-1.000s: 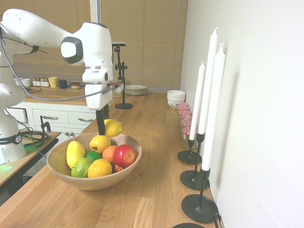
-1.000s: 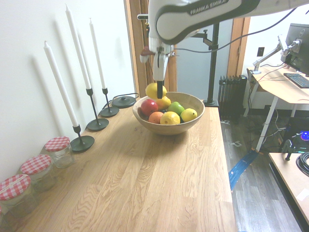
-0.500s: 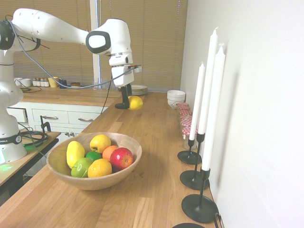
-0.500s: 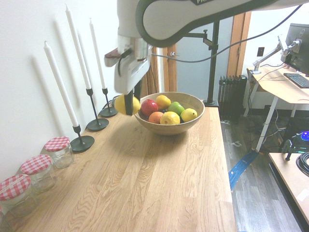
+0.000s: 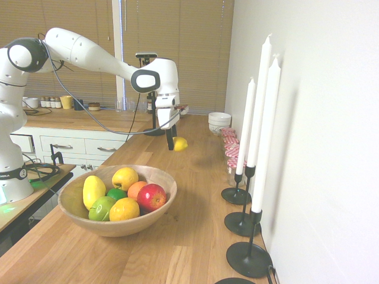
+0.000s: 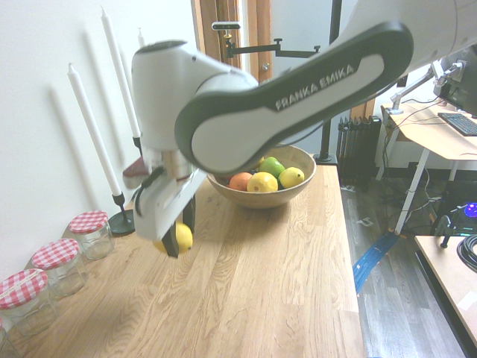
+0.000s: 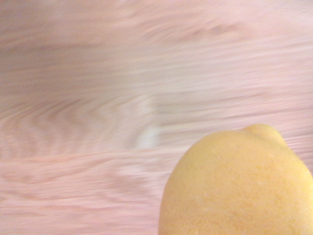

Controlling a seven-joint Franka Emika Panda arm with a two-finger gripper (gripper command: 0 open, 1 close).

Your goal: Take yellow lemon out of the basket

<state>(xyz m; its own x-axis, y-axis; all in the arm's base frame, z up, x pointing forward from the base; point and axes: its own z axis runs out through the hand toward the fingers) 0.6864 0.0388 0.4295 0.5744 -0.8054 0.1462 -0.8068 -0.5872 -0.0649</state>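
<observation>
My gripper [image 5: 175, 144] is shut on the yellow lemon [image 5: 180, 144], holding it low over the wooden counter, well beyond the basket [image 5: 77, 210] toward the far end. From the other side the lemon [image 6: 181, 237] shows between the dark fingers [image 6: 173, 239], just above the wood, beside the glass jars. Up close in the wrist view, the lemon [image 7: 237, 183] fills the lower right, with blurred wood grain behind it. The wooden basket [image 6: 302, 160] still holds several fruits, among them a red apple [image 5: 153, 196] and a green one [image 5: 102, 207].
Three black candlesticks with tall white candles [image 5: 259, 124] stand along the wall. Red-lidded glass jars [image 6: 88, 233] sit by the wall close to the lemon. White bowls [image 5: 219, 120] and stacked plates [image 5: 169, 111] lie at the counter's far end.
The gripper lifted the lemon out of the basket, carried it away along the counter and lowered it close to the wood near the jars.
</observation>
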